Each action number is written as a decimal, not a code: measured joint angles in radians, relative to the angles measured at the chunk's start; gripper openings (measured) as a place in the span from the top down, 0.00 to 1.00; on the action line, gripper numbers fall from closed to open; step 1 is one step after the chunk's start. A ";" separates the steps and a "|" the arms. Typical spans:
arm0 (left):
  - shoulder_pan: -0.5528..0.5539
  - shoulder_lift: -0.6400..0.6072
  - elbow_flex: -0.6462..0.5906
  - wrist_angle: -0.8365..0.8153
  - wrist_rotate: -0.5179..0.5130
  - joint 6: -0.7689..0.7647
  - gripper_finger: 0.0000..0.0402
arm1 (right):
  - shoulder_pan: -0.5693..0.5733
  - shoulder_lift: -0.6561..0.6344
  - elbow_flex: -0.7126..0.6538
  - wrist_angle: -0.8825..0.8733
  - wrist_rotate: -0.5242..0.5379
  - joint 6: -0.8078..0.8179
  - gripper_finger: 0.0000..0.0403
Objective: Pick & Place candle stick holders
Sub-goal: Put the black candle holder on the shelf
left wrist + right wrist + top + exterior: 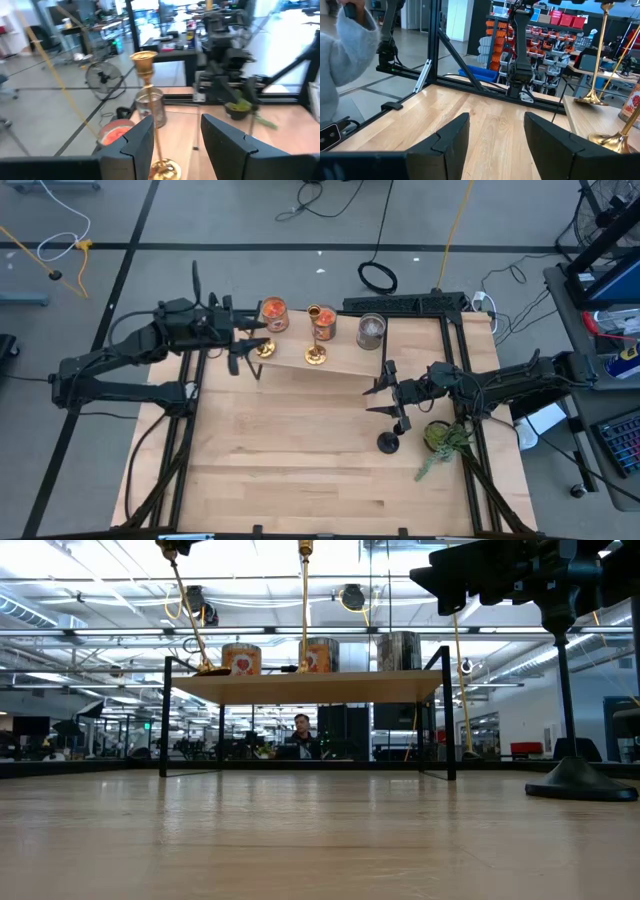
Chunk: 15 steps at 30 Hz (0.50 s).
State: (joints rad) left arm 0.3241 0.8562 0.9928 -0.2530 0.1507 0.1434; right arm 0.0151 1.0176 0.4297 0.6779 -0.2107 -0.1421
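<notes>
The left gripper (175, 145) has its jaws partly open with nothing in them. A gold candle stick holder (152, 125) stands on the small shelf (340, 360) just past them, toward the left jaw. The right gripper (495, 142) is open too. The black candle stick holder (389, 442) stands just beside it, and a second gold holder (262, 348) is farther off.

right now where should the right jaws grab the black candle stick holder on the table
Take the black candle stick holder by its slim upright stem, above the flared round base, coming in level from the side. It stands upright on the table just below the right gripper, whose jaws are open; the base looks too wide and flat to pinch.
</notes>
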 joint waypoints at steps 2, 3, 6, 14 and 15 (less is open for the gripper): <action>0.000 -0.020 0.000 -0.022 0.033 0.006 0.58 | 0.000 0.000 0.000 0.002 0.000 0.000 0.54; 0.000 -0.028 0.000 -0.040 0.049 0.005 0.58 | 0.000 0.000 0.000 0.002 0.000 0.000 0.54; 0.000 -0.047 0.000 -0.113 0.089 0.001 0.58 | 0.000 0.000 0.000 0.009 0.000 0.000 0.54; -0.016 -0.057 -0.001 -0.259 0.152 0.047 0.58 | -0.001 0.000 0.000 0.109 0.002 -0.051 0.54; -0.022 -0.052 -0.001 -0.235 0.155 0.070 0.58 | -0.001 0.000 0.000 0.137 0.002 -0.057 0.54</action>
State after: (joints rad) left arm 0.3016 0.8039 0.9920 -0.4885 0.3059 0.2131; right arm 0.0143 1.0176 0.4297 0.8149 -0.2087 -0.1990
